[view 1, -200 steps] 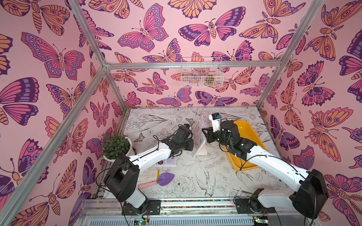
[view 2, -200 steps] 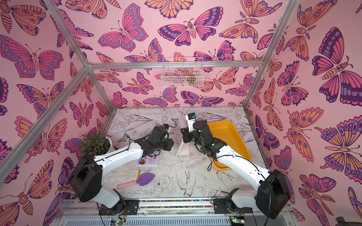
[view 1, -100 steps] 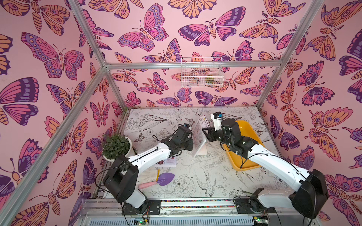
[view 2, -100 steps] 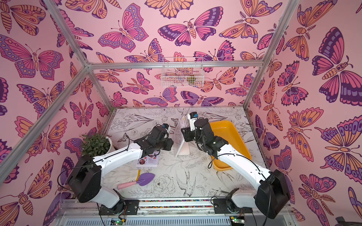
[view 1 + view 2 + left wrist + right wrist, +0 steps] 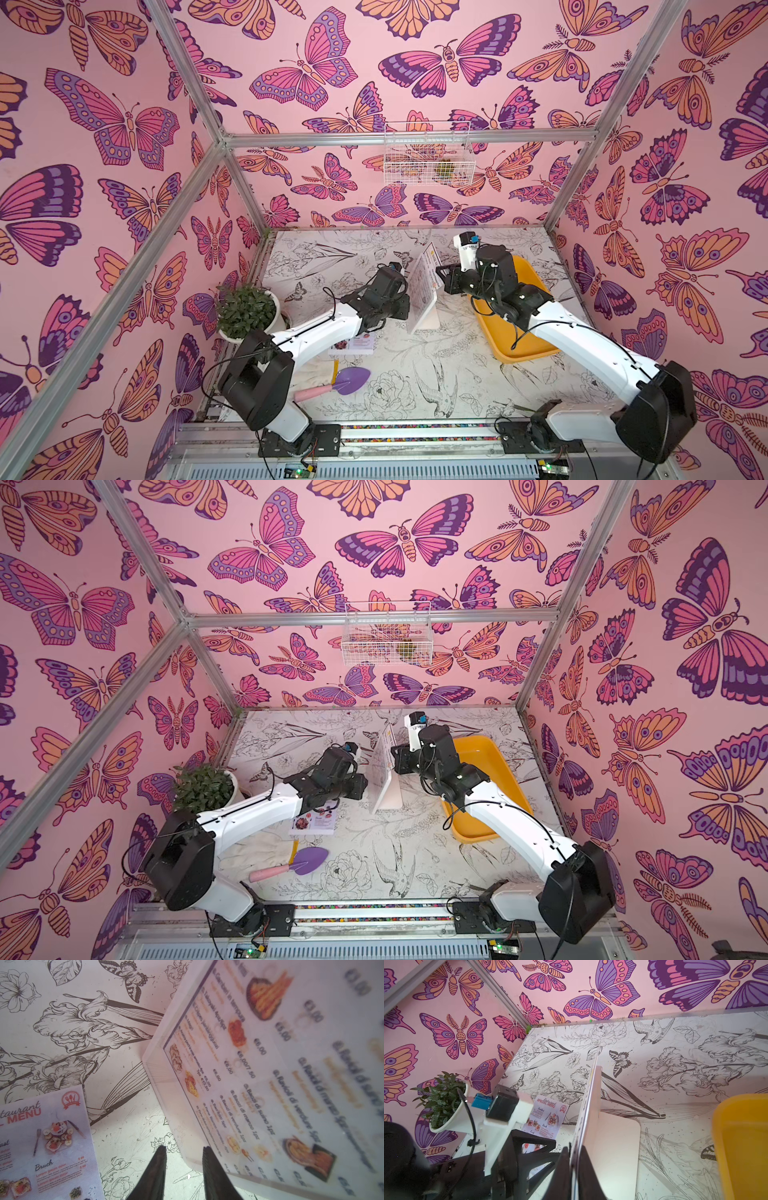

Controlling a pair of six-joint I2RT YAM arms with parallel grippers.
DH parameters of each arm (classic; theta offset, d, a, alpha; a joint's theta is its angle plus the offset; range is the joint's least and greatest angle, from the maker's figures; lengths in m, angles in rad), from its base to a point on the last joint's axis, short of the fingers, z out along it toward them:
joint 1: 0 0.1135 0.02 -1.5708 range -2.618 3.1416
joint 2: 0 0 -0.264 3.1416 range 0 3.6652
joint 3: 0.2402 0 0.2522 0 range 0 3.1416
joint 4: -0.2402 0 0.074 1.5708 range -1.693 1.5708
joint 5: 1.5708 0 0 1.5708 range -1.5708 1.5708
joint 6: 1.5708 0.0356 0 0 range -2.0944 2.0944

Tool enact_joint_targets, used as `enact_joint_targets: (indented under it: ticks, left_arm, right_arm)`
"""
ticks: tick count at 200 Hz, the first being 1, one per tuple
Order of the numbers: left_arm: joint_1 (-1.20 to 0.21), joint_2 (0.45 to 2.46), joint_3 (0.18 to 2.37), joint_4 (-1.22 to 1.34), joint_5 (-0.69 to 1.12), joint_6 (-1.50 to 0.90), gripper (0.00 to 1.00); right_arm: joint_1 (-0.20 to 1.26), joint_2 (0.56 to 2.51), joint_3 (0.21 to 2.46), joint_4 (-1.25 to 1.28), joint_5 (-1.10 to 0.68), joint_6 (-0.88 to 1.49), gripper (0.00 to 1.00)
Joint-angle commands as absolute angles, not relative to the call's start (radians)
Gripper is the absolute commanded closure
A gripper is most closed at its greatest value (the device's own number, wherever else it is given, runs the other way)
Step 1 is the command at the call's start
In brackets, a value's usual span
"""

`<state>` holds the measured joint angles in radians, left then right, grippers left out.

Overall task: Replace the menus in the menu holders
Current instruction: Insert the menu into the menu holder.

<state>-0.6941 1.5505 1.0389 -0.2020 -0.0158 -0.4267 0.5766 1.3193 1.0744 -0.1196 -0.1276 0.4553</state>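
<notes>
The menu holder [image 5: 424, 295] stands upright on its flat foot near the middle of the table, between my two arms and just beside the yellow tray [image 5: 509, 332]. The white menu [image 5: 280, 1076] sits in it, printed face towards my left arm. My right gripper [image 5: 574, 1159] is pressed together on the top edge of the panel, a finger on each side, and the sheet's edge seems to lie between them; I judge this pinch is there to draw the sheet up and out, though I cannot tell whether I have paper alone or the panel too. My left gripper [image 5: 184, 1164] hangs part-spread and empty, low by the holder's corner, probably to steady the stand while the sheet lifts.

The pink menu [image 5: 548, 1114] lies flat on the table by my left arm, waiting as the replacement. It reads "Restaurant SPECIAL MENU", with "Breakfast", "Brunch" and "Lunch" below. On the white sheet I can read "Gamberi in tempura", "Takoyaki" and "Baozi di verdure", with euro prices.
</notes>
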Motion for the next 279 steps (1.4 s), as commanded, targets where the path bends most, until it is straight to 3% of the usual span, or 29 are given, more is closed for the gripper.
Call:
enact_joint_targets:
  ticks: [1, 84, 116, 137, 201, 249, 279]
  left_arm:
    - [-0.69, 1.552, 1.057, -0.191, -0.015, -0.407, 0.67]
    - [-0.69, 1.547, 1.046, -0.19, -0.023, -0.41, 0.67]
    - [-0.691, 1.545, 1.04, -0.183, -0.023, -0.414, 0.67]
    - [-0.692, 1.543, 1.039, -0.182, -0.025, -0.413, 0.67]
    - [-0.69, 1.541, 1.032, -0.179, -0.025, -0.416, 0.67]
    - [-0.69, 1.539, 1.029, -0.177, -0.025, -0.416, 0.67]
    - [-0.693, 1.539, 1.028, -0.178, -0.019, -0.414, 0.67]
  right_arm:
    - [0.569, 1.344, 1.112, -0.123, -0.174, 0.483, 0.9]
    - [0.575, 1.401, 1.103, -0.144, -0.228, 0.512, 0.89]
    - [0.566, 1.366, 1.127, -0.178, -0.191, 0.494, 0.74]
    - [0.549, 1.366, 1.149, -0.196, -0.21, 0.489, 0.72]
    - [0.54, 1.392, 1.171, -0.192, -0.231, 0.502, 0.8]
    - [0.54, 1.409, 1.181, -0.18, -0.248, 0.519, 0.92]
    - [0.541, 1.436, 1.187, -0.182, -0.284, 0.536, 0.94]
